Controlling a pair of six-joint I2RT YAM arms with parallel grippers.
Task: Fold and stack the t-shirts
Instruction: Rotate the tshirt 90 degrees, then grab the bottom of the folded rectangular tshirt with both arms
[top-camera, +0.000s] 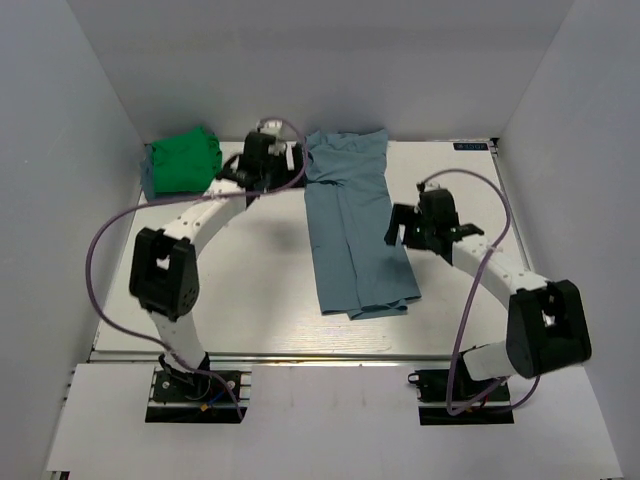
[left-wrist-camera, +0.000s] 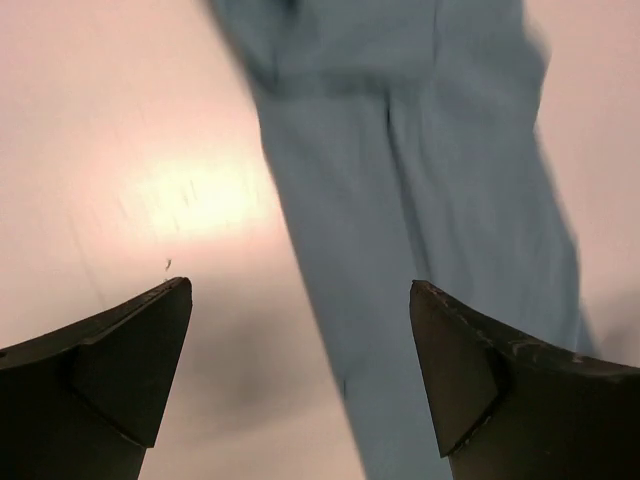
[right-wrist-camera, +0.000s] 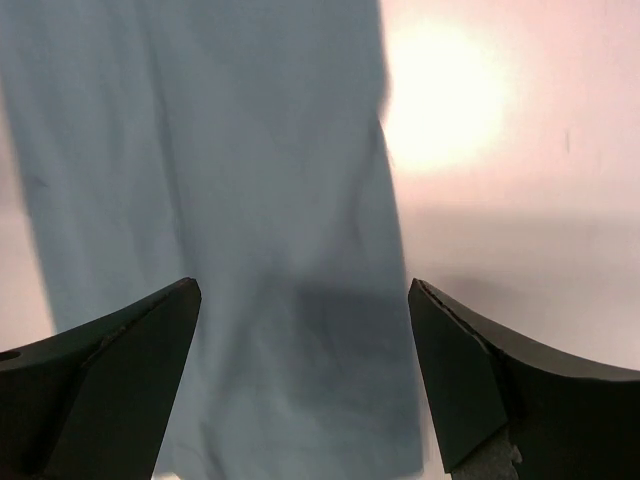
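– At the middle of the table (top-camera: 260, 290), what lies between your two grippers?
– The blue-grey shirt (top-camera: 355, 230), folded into a long narrow strip. It runs from the far edge toward you, slightly slanted, with layered edges showing at its near end.

– Where is the green shirt (top-camera: 182, 162)?
– In the far left corner, folded into a square close against the wall (top-camera: 90, 120). It lies apart from the blue-grey shirt, with your left arm's wrist between the two.

– How do your grippers stand?
– Your left gripper (top-camera: 288, 160) is at the strip's far left edge, jaws spread wide and nothing in them. Its wrist view shows bare table under the left finger and cloth under the right. Your right gripper (top-camera: 400, 228) is at the strip's right edge, about midway along, equally released and empty. Its wrist view shows cloth under the left finger (right-wrist-camera: 120, 350) and bare table under the right. Neither gripper touches the fabric.

– What crowds the workspace?
– A purple cable (top-camera: 100, 250) loops wide of the left arm, and another arches over the right. White walls close in the table on three sides.
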